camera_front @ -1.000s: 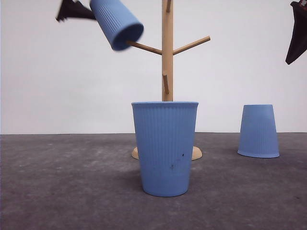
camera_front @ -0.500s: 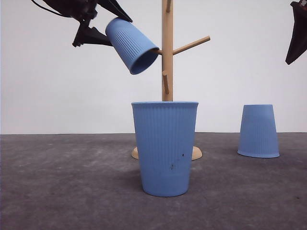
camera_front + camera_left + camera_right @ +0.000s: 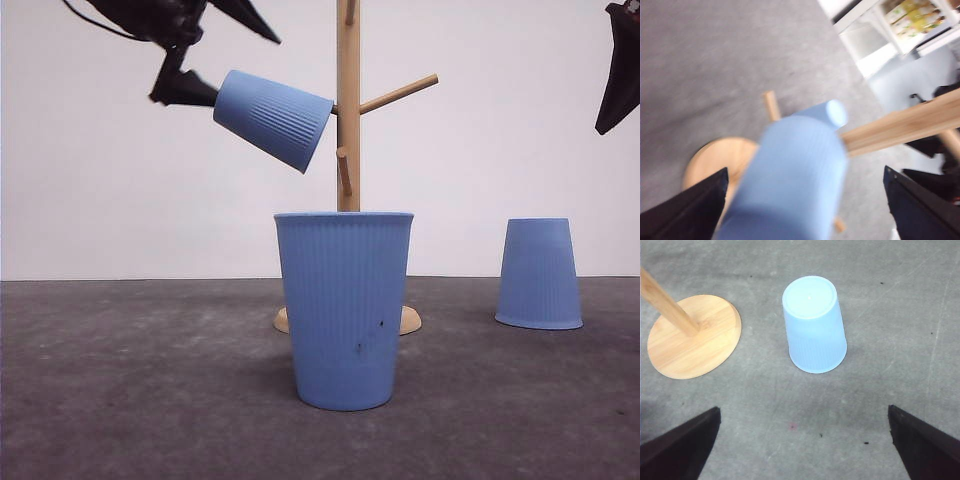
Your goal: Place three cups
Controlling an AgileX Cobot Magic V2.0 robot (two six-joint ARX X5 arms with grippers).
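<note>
Three light-blue ribbed cups are in view. One cup (image 3: pixel 272 118) hangs tilted on the left peg of the wooden rack (image 3: pixel 349 150), mouth toward the post. My left gripper (image 3: pixel 235 60) is open around that cup's bottom end. In the left wrist view the fingers stand wide apart on either side of the blurred cup (image 3: pixel 795 170). A second cup (image 3: pixel 344 305) stands upright in front of the rack. The third cup (image 3: pixel 539 272) sits upside down at the right, under my open, empty right gripper (image 3: pixel 802 445), and its flat bottom (image 3: pixel 812 325) faces up.
The rack's round wooden base (image 3: pixel 695 340) rests on the grey table (image 3: pixel 120 380). A free peg (image 3: pixel 400 95) sticks out to the right of the post, and a short one (image 3: pixel 344 170) points up lower on it.
The left gripper carried the cup down and right onto the left peg. The cup has since swung to a flatter tilt. The right arm has not moved.
</note>
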